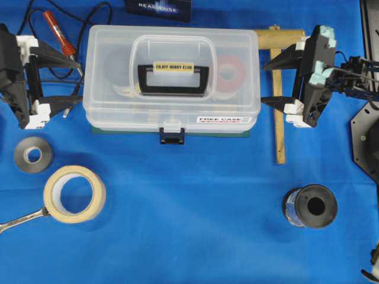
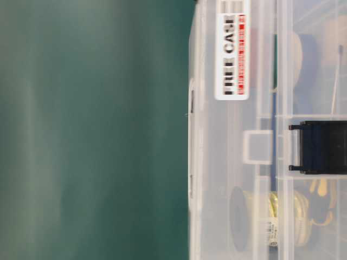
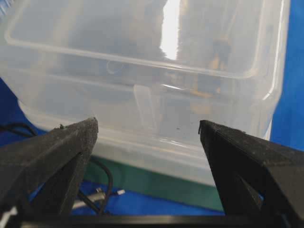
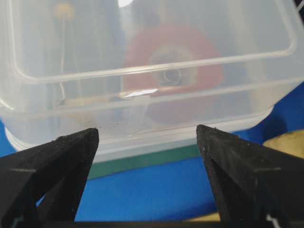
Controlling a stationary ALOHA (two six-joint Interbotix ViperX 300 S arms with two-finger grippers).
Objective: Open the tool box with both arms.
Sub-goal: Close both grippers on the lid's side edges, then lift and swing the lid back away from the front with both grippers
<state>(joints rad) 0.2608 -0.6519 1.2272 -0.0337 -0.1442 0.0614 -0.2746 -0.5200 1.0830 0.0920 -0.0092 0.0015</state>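
The tool box (image 1: 172, 71) is being shown closed at the upper middle of a worktop (image 1: 195, 225) covered in blue cloth, resting on a dark green mat (image 1: 237, 134) whose edge is peeking out beneath its front. Its dark front latch (image 1: 172, 136) is seen unfastened, and a red spool (image 1: 232, 72) is being glimpsed through the clear lid.

Clutter is being kept on both flanks. At the left end, a red-handled soldering tool (image 1: 59, 34) with black cable is lying close to the box, beyond the far finger of the left pincer (image 1: 74, 83). At the right end, a wooden square (image 1: 277, 89) is lying on the cloth just beside the box, under the right pincer (image 1: 267, 83).

Both pincers are being held released, jaws spread wide, each pointed at an end wall of the box and holding nothing; in the wrist views the box wall is seen between the fingertips, not gripped.

Nearer the front, well apart from the box, a grey tape roll (image 1: 33, 154), a cream masking tape roll (image 1: 74, 193) with a metal wrench (image 1: 21, 220) beside it, and a dark spool (image 1: 310, 206) are being left lying. A dark card marked "REALSENSE" (image 1: 158, 8) is seen at the far edge.
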